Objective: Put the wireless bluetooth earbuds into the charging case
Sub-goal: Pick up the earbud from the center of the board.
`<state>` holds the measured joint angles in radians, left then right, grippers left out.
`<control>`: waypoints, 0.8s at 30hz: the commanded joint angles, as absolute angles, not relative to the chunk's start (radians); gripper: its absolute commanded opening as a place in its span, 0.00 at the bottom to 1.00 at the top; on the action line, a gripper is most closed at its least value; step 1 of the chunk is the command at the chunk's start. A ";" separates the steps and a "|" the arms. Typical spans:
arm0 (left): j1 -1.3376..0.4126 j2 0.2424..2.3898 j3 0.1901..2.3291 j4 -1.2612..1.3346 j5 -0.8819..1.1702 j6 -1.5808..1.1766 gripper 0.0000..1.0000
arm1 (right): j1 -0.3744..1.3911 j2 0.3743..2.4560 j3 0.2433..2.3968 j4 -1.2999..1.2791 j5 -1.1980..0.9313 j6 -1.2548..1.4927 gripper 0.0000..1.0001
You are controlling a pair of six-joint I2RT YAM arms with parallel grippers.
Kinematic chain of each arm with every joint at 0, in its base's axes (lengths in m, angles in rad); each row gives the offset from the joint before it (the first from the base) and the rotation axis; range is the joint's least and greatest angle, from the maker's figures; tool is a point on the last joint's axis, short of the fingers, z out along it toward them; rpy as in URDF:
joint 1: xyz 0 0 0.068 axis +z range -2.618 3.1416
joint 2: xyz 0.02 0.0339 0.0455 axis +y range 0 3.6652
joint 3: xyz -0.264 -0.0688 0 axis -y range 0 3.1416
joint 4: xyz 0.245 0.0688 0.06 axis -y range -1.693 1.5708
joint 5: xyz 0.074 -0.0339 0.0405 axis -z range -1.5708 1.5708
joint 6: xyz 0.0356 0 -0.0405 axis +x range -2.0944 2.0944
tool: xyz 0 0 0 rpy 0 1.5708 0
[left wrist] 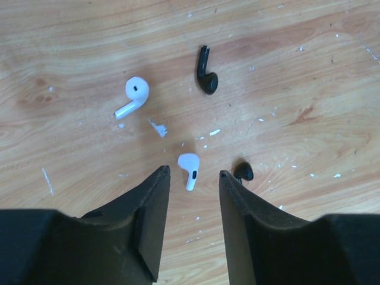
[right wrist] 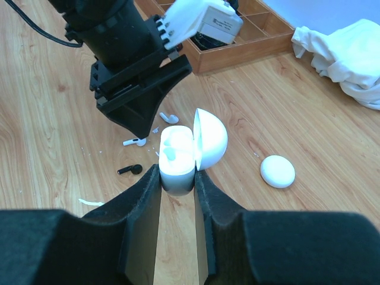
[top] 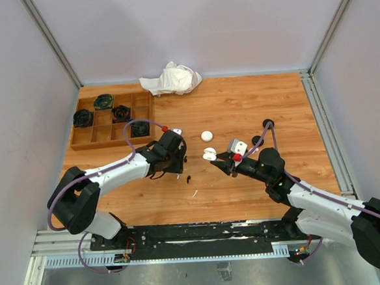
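The left hand (left wrist: pixel 193 174) hangs low over the tabletop (left wrist: pixel 71 35), its fingers parted by a moderate gap and holding nothing. A white earbud (left wrist: pixel 189 169) lies on the wood right between the tips. A black earbud (left wrist: pixel 243 172) lies just beside one finger. A second white earbud (left wrist: pixel 133 95) and a second black earbud (left wrist: pixel 206 71) rest farther out. The right hand (right wrist: pixel 177 178) is clamped on the open white charging case (right wrist: pixel 177 155), whose lid (right wrist: pixel 211 139) is swung aside. A closed white case (right wrist: pixel 278 171) sits nearby on the tabletop.
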<state>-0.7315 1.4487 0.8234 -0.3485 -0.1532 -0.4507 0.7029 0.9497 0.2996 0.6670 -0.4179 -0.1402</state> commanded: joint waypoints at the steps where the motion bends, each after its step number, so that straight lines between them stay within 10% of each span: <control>1: -0.739 1.516 0.881 -0.362 -0.126 -0.420 0.43 | 0.723 0.929 0.301 0.671 -0.408 -0.158 0.07; 24: -0.739 1.672 0.935 -0.396 -0.131 -0.387 0.38 | 0.724 0.931 0.303 0.667 -0.411 -0.160 0.07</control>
<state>-0.7319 1.6333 0.9115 -0.4068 -0.1398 -0.4011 0.7029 0.9413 0.2996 0.6567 -0.4175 -0.1410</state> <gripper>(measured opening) 0.391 0.259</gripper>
